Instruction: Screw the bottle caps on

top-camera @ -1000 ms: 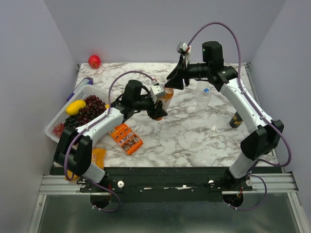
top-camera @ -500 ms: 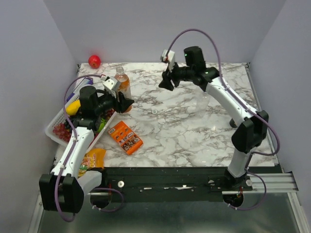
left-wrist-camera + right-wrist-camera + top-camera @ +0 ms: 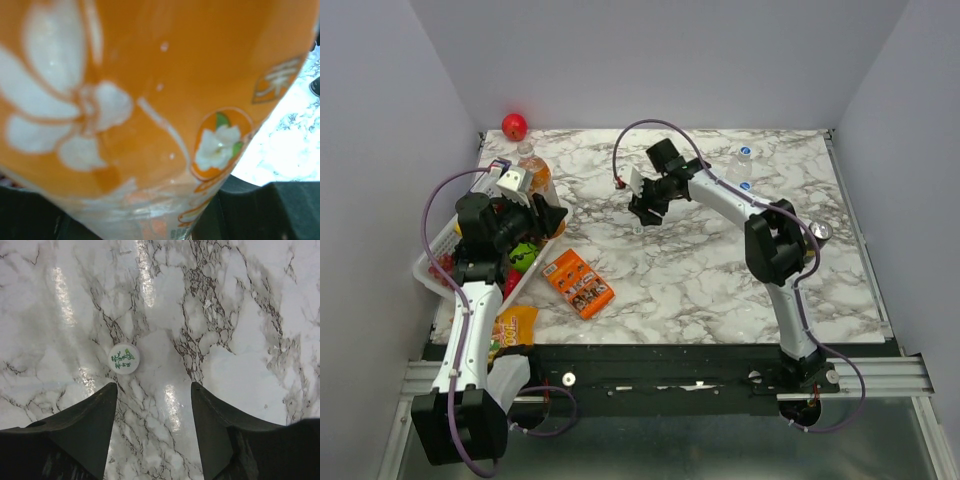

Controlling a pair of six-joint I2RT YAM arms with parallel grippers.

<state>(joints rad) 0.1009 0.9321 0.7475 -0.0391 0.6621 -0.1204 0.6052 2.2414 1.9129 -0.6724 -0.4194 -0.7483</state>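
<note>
The orange bottle with its orange label is held uncapped in the air at the far left, over the basket's edge. My left gripper is shut on its lower body, and the label fills the left wrist view. The whitish cap lies flat on the marble, also seen in the top view. My right gripper is open and empty, low over the table, with the cap just beyond its left fingertip. Two blue caps sit on the faint clear bottles at the back right.
A white basket of grapes and fruit stands at the left edge. A red apple is in the back left corner. An orange packet and a snack bag lie front left. A dark can stands to the right.
My left arm has carried the orange bottle left, toward the basket. My right arm has swung left and down from the back right to hover over the whitish cap.
</note>
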